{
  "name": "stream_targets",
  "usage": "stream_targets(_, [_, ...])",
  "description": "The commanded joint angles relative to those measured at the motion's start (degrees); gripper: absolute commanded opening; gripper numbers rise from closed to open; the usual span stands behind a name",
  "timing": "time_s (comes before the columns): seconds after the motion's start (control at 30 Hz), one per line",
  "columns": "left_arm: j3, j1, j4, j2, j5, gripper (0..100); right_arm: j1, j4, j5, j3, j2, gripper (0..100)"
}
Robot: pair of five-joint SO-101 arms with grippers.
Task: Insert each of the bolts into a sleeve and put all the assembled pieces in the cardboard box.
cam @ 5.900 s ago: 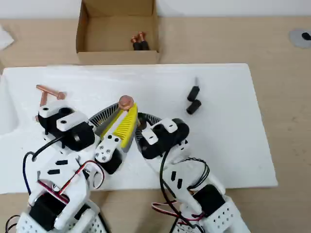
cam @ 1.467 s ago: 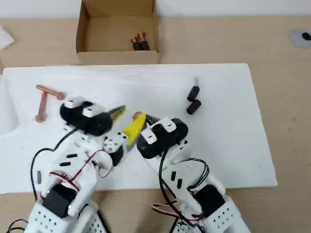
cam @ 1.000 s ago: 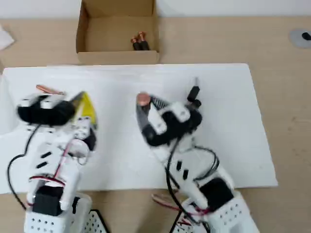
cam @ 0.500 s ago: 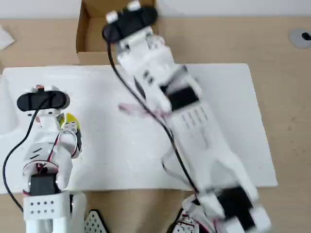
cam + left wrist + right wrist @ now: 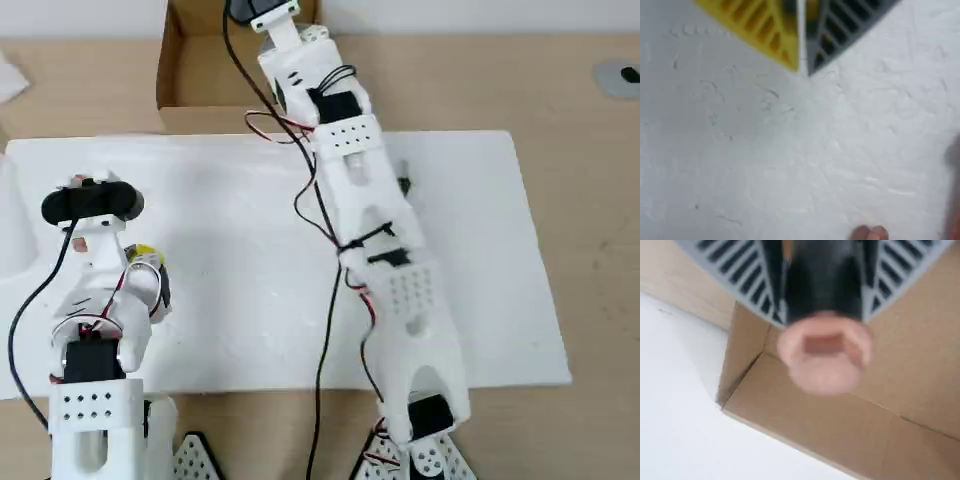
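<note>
Left side of the sheet, left gripper: The left gripper (image 5: 802, 67) hangs low over the white sheet (image 5: 790, 150). Its yellow and grey jaws are pressed together, with nothing between them.

Just past it, loose bolt: A coppery tip peeks in at the edge of the left wrist view. It looks like a loose bolt (image 5: 869, 233) lying on the sheet.

Middle of the sheet, loose sleeve: A small dark bit shows just beside the long right arm. It is likely a loose sleeve (image 5: 404, 184), partly hidden.

Far side, right gripper: The right gripper (image 5: 824, 315) is stretched out over the box (image 5: 805, 415). It is clamped on a black sleeve (image 5: 822, 285).

Bolt: The bolt (image 5: 822, 357) sits inside that sleeve. Its round copper head sticks out past the fingertips, pointing down at the box.

Spot over the box: The piece hangs near a corner of the box, close to a wall.

What could go wrong, the bolt: Only the sleeve is gripped, so the bolt may slide out head first. Then the two would land apart.

What could go wrong, the drop: The piece could hit the wall or rim when let go. It might bounce, or roll out onto the sheet.

What could go wrong, the arm: The arm could bump the box and push it away.
</note>
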Motion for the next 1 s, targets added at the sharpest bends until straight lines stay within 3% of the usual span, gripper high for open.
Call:
stream_targets(0.0, [-3.08, -0.79, -0.79, 0.31, 0.18, 0, 0.75, 2.20, 0.62, -16.13, 7.25, 1.2])
stream_targets(0.27, [-2.73, -0.79, -0.70, 0.31, 0.18, 0, 0.66, 3.69, 0.62, -29.05, 20.79, 5.6])
stream_targets(0.77, [-0.62, -0.88, -1.14, -0.04, 0.62, 2, -0.48, 13.98, 0.18, -29.85, 21.58, 18.9])
stream_targets(0.97, [-3.87, -5.54, -0.97, 0.31, 6.86, 9, -0.92, 24.18, 0.26, -42.77, 21.58, 21.4])
